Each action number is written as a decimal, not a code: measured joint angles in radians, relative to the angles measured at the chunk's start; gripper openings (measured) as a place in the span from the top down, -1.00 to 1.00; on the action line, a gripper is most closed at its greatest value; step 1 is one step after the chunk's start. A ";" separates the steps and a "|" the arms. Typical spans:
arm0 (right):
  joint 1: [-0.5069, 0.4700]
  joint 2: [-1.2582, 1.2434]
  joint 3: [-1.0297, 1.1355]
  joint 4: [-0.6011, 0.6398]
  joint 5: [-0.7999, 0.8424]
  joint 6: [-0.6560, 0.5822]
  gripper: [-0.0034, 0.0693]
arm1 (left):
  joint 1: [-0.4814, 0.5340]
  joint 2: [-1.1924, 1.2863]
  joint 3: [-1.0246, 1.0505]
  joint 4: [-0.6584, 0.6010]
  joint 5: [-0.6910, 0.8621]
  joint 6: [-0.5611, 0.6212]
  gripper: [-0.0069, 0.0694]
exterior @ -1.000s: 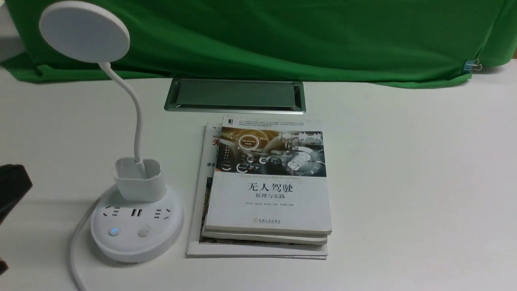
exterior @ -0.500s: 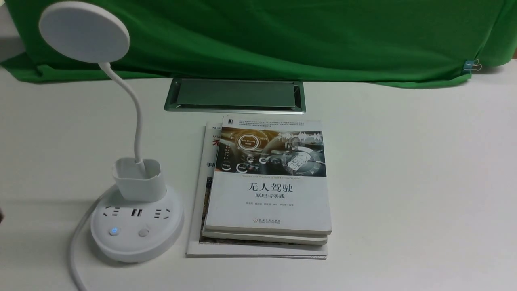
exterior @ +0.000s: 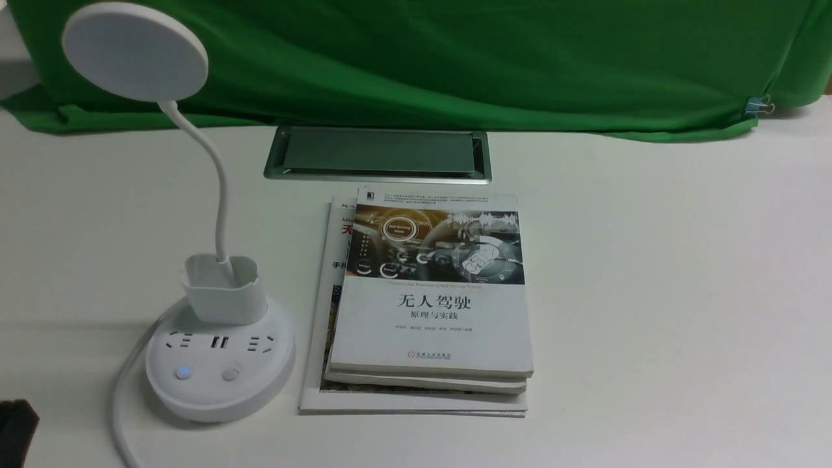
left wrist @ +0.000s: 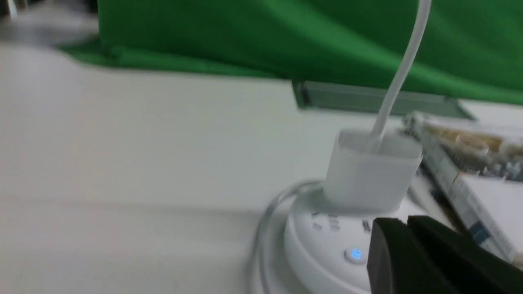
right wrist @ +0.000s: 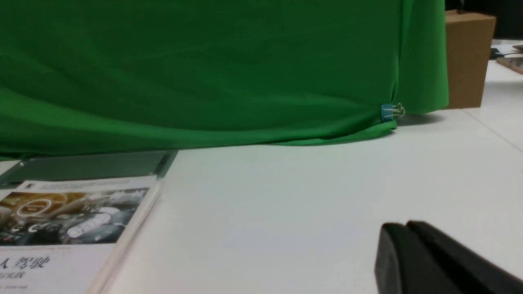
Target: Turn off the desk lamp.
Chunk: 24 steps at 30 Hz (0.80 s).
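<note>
The white desk lamp stands at the front left of the table: a flat round head, a thin gooseneck, a small cup holder and a round socket base. The base has two buttons; the left one glows blue, the right one is plain. In the left wrist view the lamp base is close, its blue button just beside my left gripper, whose jaws are shut and empty. That gripper shows at the bottom left corner of the front view. My right gripper is shut and empty above bare table.
A stack of books lies just right of the lamp base. A metal cable hatch is set in the table behind them. Green cloth hangs along the back. The lamp's white cord runs off the front edge. A cardboard box stands far right.
My left gripper left the front view's left edge, then came back lower, at the bottom left corner. The lamp and books have not moved.
</note>
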 joint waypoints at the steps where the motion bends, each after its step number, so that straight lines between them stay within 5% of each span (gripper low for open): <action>1: 0.000 0.000 0.000 0.000 0.000 0.000 0.81 | 0.000 0.000 0.001 0.000 0.000 0.002 0.77; 24: 0.000 0.000 0.000 0.000 0.001 0.000 0.81 | 0.000 -0.001 0.001 0.000 -0.001 0.022 0.77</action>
